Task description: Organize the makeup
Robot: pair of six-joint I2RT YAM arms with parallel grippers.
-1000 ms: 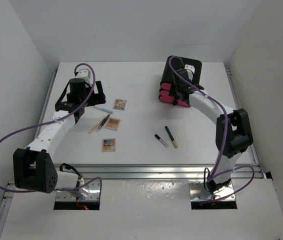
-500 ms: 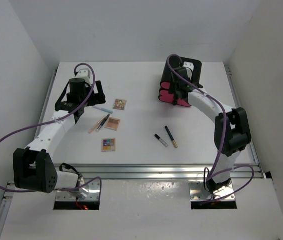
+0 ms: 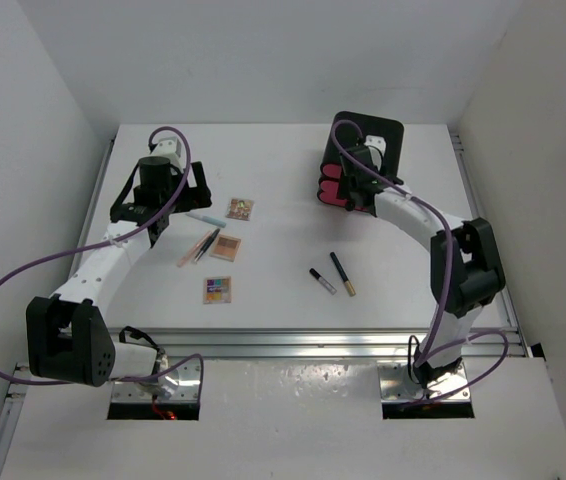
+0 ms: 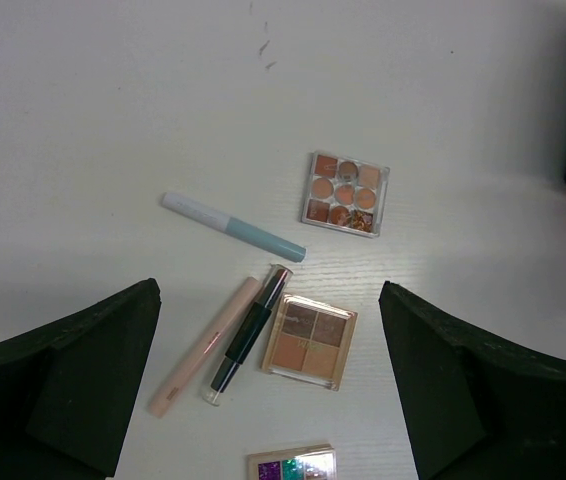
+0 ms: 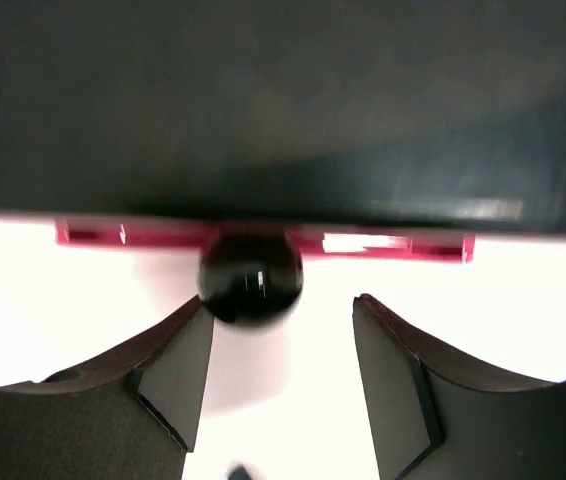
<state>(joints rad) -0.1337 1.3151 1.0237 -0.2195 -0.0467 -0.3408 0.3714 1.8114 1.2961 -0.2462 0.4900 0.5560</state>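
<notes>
The makeup lies on the white table. On the left are a pale blue stick (image 4: 233, 226), a nine-pan palette (image 4: 346, 193), a four-pan tan palette (image 4: 310, 341), a pink stick (image 4: 203, 348) beside a black stick (image 4: 249, 333), and a glitter palette (image 3: 217, 290). My left gripper (image 4: 268, 295) hangs open high above them, holding nothing. Two black sticks, one silver-tipped (image 3: 323, 281) and one gold-tipped (image 3: 342, 273), lie mid-table. My right gripper (image 5: 281, 310) is open at the pink drawer front (image 5: 393, 244). A black knob (image 5: 251, 278) sits just ahead of its left finger.
The black box with pink drawers (image 3: 383, 135) stands at the back right, with my right arm reaching up to it. White walls close in the table on three sides. A metal rail (image 3: 313, 340) runs along the near edge.
My right gripper has shifted slightly at the drawer front and its jaws have widened a little. The left arm and the makeup on the table have not moved.
</notes>
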